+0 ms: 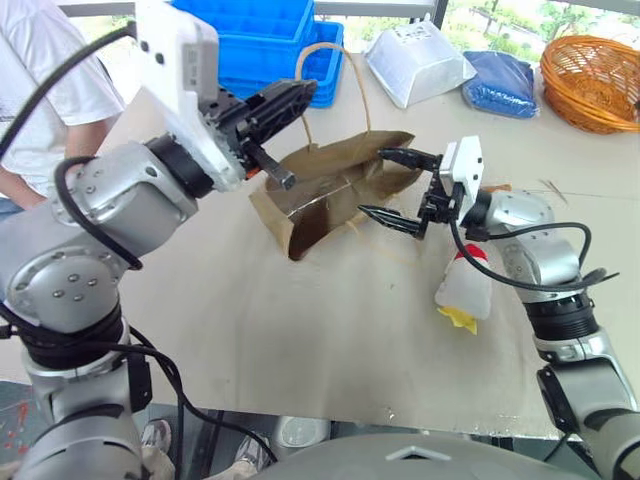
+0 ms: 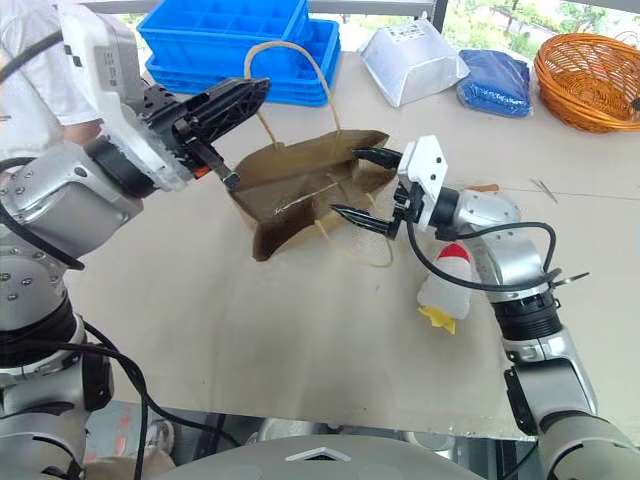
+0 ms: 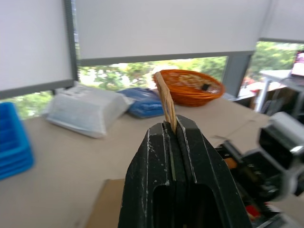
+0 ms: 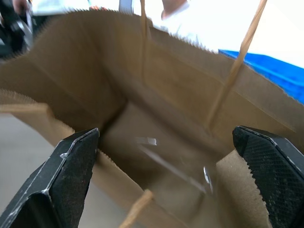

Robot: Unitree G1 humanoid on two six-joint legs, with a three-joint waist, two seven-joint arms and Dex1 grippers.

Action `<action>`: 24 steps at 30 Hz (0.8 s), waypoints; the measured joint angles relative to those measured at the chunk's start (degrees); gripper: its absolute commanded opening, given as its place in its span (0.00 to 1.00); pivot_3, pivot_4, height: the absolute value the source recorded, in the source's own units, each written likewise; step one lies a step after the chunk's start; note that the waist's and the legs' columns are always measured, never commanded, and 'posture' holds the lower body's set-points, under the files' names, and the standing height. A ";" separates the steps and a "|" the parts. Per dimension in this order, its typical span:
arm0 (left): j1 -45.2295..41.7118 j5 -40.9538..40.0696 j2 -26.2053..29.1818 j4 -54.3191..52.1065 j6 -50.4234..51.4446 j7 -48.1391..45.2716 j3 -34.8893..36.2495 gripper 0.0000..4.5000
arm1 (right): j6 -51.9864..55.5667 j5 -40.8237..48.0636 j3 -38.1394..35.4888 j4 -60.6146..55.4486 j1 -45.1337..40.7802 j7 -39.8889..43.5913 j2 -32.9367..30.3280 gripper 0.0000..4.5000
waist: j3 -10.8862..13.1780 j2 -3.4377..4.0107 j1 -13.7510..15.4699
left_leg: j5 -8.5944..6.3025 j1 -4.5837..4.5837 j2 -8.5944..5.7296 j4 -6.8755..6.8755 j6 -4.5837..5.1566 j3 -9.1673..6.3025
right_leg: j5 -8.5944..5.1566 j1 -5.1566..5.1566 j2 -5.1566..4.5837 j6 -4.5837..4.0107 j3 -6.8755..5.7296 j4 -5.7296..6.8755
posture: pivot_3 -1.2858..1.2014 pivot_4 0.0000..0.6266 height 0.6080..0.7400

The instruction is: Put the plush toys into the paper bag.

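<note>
The brown paper bag (image 1: 330, 190) stands mid-table with its mouth facing up. My left gripper (image 1: 305, 92) is shut on one of its tan cord handles (image 3: 165, 102) and holds that handle above the bag. At the bag's mouth my right gripper (image 1: 395, 187) stands open. The right wrist view looks between the fingers (image 4: 57, 185) into the bag's bare brown inside (image 4: 156, 137). A white chicken plush toy (image 1: 465, 290) with a red comb and yellow feet lies on the table under my right forearm, outside the bag.
Along the back of the table stand blue crates (image 1: 270, 40), a white plastic bag (image 1: 415, 60), a blue bag (image 1: 500, 80) and an orange wicker basket (image 1: 595, 80). A person in a white shirt (image 1: 50, 70) stands at the far left.
</note>
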 measured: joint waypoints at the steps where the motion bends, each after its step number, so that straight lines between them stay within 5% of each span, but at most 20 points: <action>1: 0.83 -0.82 -1.02 0.04 -0.01 0.25 -0.48 0.00 | 0.47 0.03 -0.49 -1.02 1.19 0.00 -1.20 0.99 | -0.01 0.01 0.08 | 0.00 0.00 0.00 0.00 0.00 0.00 | 0.00 0.01 -0.01 0.00 0.00 0.00 | 0.52 0.24 1.00; 5: 4.25 -1.19 -3.38 2.73 0.10 -0.02 -3.22 0.00 | 6.12 2.57 -5.99 -6.61 7.96 -0.10 -7.61 0.99 | 0.05 -0.07 0.06 | 0.00 -0.05 0.00 0.01 0.00 0.00 | 0.00 0.00 0.00 0.00 0.00 -0.02 | 0.52 0.24 1.00; 11: 3.68 0.25 -3.85 4.62 0.13 -5.14 -6.81 0.00 | 17.92 19.38 -13.01 -17.26 10.36 -6.51 -3.07 0.99 | 0.08 0.00 -0.06 | 0.03 0.04 0.06 -0.04 -0.05 0.01 | 0.00 -0.01 0.11 0.00 0.06 0.05 | 0.52 0.24 1.00; 18: 1.86 3.88 -5.14 8.13 0.03 -7.86 -8.15 0.00 | 17.58 13.22 -11.03 -18.23 15.14 -8.94 -6.25 0.99 | 0.08 0.00 0.24 | 0.01 -0.10 -0.04 -0.04 0.01 0.01 | -0.01 -0.01 0.06 0.01 0.07 -0.10 | 0.52 0.24 1.00; 24: 2.13 10.02 -5.15 8.48 0.03 -10.27 -11.47 0.00 | 22.57 23.69 -23.82 -21.45 17.18 -14.53 -7.12 0.99 | 0.09 0.00 0.14 | 0.01 -0.08 -0.03 -0.04 0.00 -0.03 | -0.01 -0.01 0.07 0.01 0.07 -0.08 | 0.52 0.24 1.00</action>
